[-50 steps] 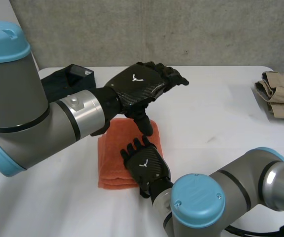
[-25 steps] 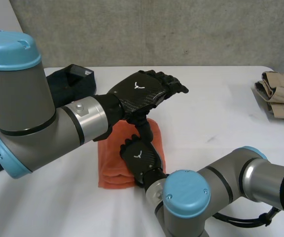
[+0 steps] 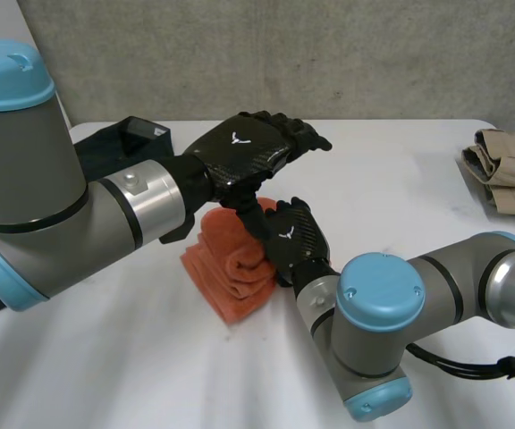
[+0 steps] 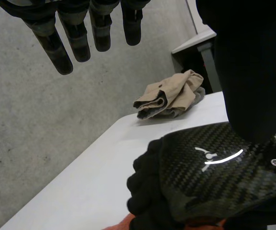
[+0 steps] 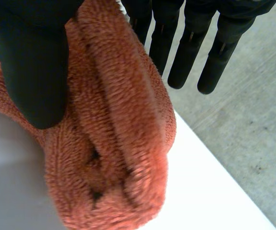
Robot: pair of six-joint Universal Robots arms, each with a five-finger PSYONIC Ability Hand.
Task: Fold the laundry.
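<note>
Though left hand (image 3: 240, 150) loose-fingered, right hand (image 3: 296, 241) tight around one orange towel (image 3: 232, 273).

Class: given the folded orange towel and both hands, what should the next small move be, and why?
Probably the right hand should lift the orange towel and carry it right, onto the folded beige garment: it pinches the towel tilted up at one edge, while the left hand hovers open above.

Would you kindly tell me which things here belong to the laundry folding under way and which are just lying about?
In use:
- orange towel, pinched between thumb and fingers of the right hand
- left hand, open above the towel
- beige garment, folded, far right on the table

Lying about:
- dark garment, far left
</note>
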